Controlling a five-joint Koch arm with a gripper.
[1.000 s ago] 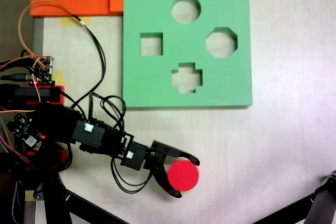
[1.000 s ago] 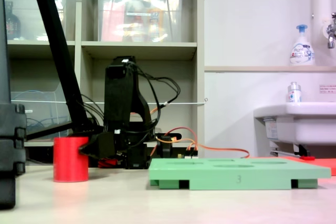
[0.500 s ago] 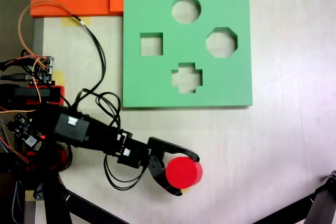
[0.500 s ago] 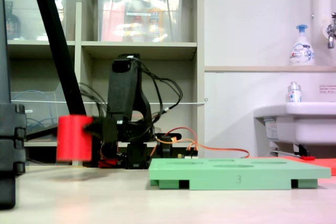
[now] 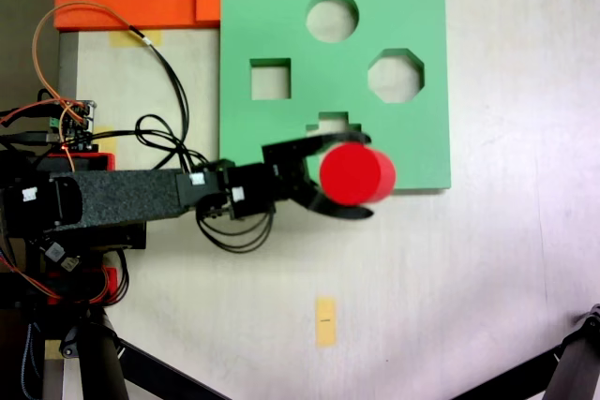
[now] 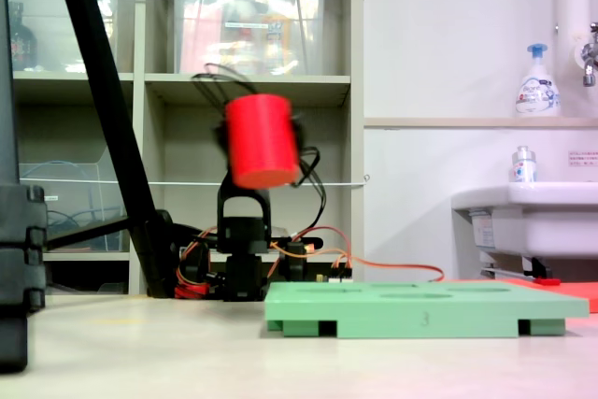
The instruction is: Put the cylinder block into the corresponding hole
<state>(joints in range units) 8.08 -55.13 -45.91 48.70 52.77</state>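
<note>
Fixed view: fingers (image 5: 361,178) clamp cylinder block (image 5: 354,174), apparently over board (image 5: 272,30) edge.

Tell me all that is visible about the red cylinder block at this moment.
The cylinder block is short, bright red and matte, foam by its look, with a flat round top. The gripper holds it between its black jaws, one on each side. In a fixed view it hangs high above the table, slightly tilted and blurred. From above it lies over the lower edge of the green board, below the octagonal cut-out.
</note>
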